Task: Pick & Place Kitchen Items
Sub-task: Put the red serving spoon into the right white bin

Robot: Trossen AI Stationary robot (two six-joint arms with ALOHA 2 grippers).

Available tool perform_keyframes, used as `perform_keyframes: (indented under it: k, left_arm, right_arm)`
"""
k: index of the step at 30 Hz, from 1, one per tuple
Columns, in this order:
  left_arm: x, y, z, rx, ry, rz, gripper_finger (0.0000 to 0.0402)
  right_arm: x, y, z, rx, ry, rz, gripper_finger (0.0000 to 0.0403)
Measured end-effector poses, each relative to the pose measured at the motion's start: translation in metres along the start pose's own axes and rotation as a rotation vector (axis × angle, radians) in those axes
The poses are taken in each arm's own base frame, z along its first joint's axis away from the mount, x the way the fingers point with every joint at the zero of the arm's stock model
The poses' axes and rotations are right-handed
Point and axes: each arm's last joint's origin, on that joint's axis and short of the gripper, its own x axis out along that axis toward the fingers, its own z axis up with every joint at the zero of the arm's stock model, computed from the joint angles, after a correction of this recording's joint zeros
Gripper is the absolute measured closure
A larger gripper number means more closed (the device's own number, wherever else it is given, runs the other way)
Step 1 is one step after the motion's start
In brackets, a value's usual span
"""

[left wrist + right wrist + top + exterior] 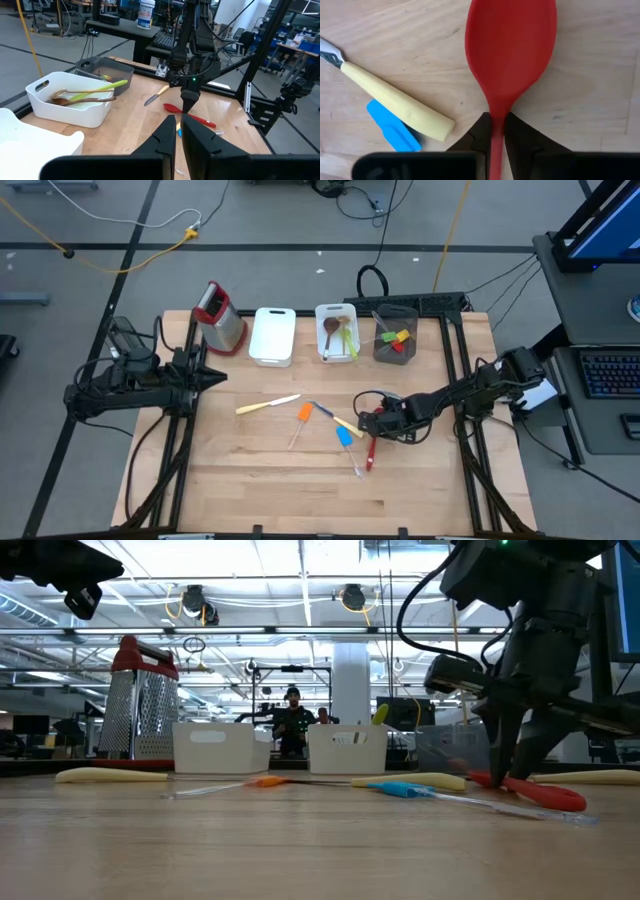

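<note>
A red spoon [371, 448] lies on the wooden table right of centre. It also shows in the low view [545, 794], and its bowl fills the right wrist view [510, 45]. My right gripper [373, 425] points down over the spoon and is shut on it. My left gripper [214, 377] waits at the table's left edge, shut and empty [178, 134]. A cream-handled knife [268, 405], an orange spatula [303, 414], a second cream-handled knife [400, 105] and a blue spatula [345, 437] lie flat on the table left of the spoon. My right gripper pinches the red spoon's handle [497, 122] between its two fingers, just behind the bowl. The fingers [522, 137] come from above, pointing down, and lie across the handle. The spoon lies along the table [545, 794].
At the far edge stand a metal box grater with a red top [220, 315], a white bin [272, 335], a white bin [322, 348] holding a wooden spoon and a green spatula, and a grey cup [395, 352] with small coloured pieces. People show in the room beyond [292, 725].
</note>
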Motion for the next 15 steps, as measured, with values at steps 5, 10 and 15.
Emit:
perform_keyframes:
  k: [5, 10, 15]
  left_arm:
    - [0.000, 0.000, 0.000, -0.002, 0.000, 0.000, 0.0369]
    - [0.000, 0.000, 0.000, -0.002, 0.000, 0.000, 0.0369]
    - [0.000, 0.000, 0.000, -0.004, 0.000, 0.000, 0.0369]
  right_arm:
    - [-0.006, 0.002, 0.001, -0.019, 0.008, 0.028, 0.0382]
    - [-0.024, 0.003, 0.005, -0.058, -0.019, 0.101, 0.0382]
    - [-0.054, 0.007, 0.010, -0.094, 0.050, 0.220, 0.0382]
